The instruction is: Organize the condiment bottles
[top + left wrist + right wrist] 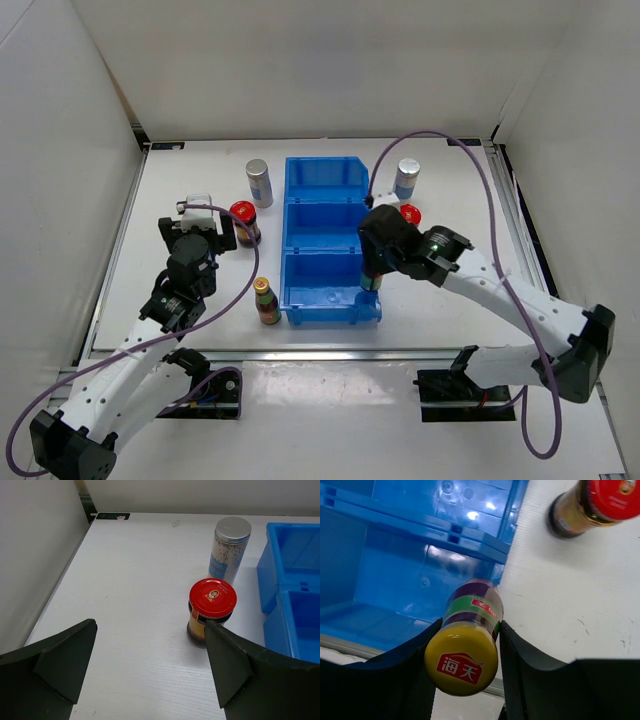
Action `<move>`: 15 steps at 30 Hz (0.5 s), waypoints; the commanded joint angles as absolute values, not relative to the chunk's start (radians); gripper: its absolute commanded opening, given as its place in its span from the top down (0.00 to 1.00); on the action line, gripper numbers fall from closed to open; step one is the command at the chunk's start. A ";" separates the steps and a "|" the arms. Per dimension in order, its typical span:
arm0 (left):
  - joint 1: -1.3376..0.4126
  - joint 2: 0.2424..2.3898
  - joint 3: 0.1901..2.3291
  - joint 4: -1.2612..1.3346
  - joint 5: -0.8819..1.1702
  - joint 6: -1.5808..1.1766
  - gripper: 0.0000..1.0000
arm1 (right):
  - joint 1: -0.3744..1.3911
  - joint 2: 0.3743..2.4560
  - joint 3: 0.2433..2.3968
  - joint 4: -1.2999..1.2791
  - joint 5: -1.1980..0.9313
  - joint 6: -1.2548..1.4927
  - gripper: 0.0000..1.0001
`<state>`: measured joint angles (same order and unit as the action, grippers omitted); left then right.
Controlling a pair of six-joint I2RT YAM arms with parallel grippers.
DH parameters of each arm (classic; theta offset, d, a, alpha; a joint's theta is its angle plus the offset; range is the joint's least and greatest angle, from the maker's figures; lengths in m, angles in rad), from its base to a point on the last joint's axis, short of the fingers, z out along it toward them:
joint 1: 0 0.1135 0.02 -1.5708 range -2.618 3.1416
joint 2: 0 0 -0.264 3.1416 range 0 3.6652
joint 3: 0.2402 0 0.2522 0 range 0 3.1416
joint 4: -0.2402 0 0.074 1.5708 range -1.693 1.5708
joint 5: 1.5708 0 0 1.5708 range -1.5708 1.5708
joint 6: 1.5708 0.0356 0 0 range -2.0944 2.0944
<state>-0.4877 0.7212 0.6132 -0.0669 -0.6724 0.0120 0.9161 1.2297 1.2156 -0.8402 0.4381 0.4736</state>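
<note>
Now, hold the right gripper [470, 624] clamped on the yellow-capped bottle [468, 642], both fingers [530, 662] pressing its sides just under the cap, and do not loosen yet. Check first the place of the base: seen at the right wall of the blue bin [395, 580], by the compartment nearest the arm bases, but not possible to tell from the wrist view whether inside this wall or just above it. Probably better to shift a little to the left, toward the middle of that compartment, to clear the wall with the base. Bring the bottle upright before lowering, to avoid tipping such a slim thing. Lower slowly until resting on the compartment floor, only then open, and lift straight up without brushing the cap. Mind also the red-lidded jar [590, 505] and the silver-topped cylinder [407, 178], both standing on the table [570, 605] just right of the bin: near the arm, so no swinging outward.

On the other side, leave the left gripper [150, 630] alone, fingers wide apart with nothing between them, hovering over the table. Take care with the second red-lidded jar [211, 611], just beside one fingertip [235, 665]; touching or not, cannot tell. Behind it, the second silver-topped cylinder [230, 550], apart from the jar. Plan the same compartment for the other yellow-capped bottle [267, 300], standing on the table just left of the bin, and one compartment for each remaining pair.
</note>
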 commanded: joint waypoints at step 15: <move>-0.492 0.664 0.523 -0.008 -0.690 -0.032 0.00 | 0.930 1.319 1.072 -0.462 0.390 0.456 0.95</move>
<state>-0.4877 0.6891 0.5209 -0.0330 -0.6739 -0.0189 0.9257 1.3327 1.0580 -0.5777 0.3859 0.4515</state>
